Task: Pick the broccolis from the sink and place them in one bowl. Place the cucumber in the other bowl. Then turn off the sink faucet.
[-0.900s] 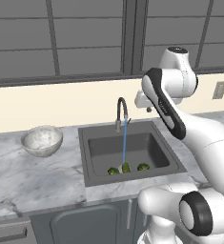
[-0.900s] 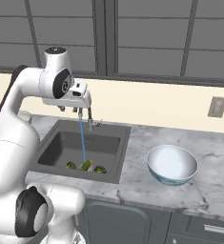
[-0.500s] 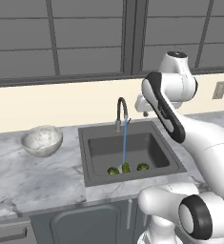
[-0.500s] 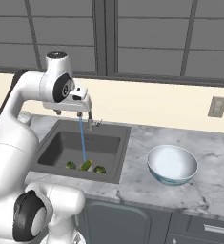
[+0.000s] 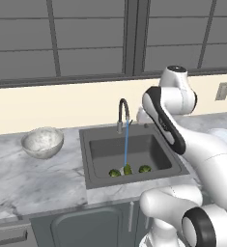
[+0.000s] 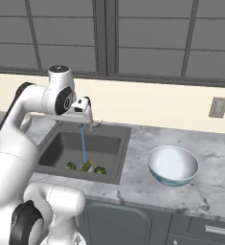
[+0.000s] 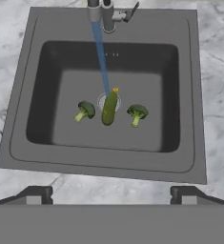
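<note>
In the hand view I look down into the dark sink (image 7: 108, 164). Two broccolis (image 7: 85, 110) (image 7: 137, 113) lie on its floor on either side of the cucumber (image 7: 109, 108), which rests over the drain. Blue water runs from the sink faucet (image 7: 104, 12) onto the cucumber. My gripper (image 7: 111, 198) hangs high over the sink's front edge, open, with nothing between its fingertips. The right base view shows the gripper (image 6: 88, 122) up by the spout. The speckled bowl (image 5: 42, 141) stands left of the sink (image 5: 139, 147); the blue-rimmed bowl (image 6: 173, 165) stands to its right.
Marble counter (image 5: 33, 178) runs on both sides of the sink. A windowed wall rises behind the faucet (image 5: 123, 113). A wall socket (image 6: 218, 107) sits at the back right. Cabinet fronts run below the counter edge.
The arm has sunk lower over the sink, bringing the hand down towards the faucet. The jaws have spread wide. The vegetables and bowls have not moved.
</note>
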### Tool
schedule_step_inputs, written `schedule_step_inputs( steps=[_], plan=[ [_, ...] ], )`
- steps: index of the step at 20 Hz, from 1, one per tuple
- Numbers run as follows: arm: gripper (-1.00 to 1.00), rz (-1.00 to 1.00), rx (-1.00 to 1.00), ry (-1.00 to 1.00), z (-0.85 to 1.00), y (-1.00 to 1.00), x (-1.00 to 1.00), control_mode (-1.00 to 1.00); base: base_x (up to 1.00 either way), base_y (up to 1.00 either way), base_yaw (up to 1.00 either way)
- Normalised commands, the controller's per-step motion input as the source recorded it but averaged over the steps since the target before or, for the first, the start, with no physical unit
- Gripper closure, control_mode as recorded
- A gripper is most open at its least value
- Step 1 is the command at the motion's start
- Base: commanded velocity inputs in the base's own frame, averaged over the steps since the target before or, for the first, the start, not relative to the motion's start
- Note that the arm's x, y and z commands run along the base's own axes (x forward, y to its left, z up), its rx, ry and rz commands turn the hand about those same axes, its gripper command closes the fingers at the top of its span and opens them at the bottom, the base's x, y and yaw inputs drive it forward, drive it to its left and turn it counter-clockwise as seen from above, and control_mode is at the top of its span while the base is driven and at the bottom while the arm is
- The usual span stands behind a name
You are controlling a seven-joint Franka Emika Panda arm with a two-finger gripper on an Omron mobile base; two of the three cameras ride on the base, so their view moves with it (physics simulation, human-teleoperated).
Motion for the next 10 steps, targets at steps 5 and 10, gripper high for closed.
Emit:
schedule_step_inputs(
  steps=[5,10],
  plan=[
    [-1.00,0.00,0.00,0.03,-0.43,0.00,0.00,-1.00,0.00,0.00,0.00],
    [-1.00,0.00,0.00,0.07,-0.43,0.00,0.00,-1.00,0.00,0.00,0.00]
  ],
)
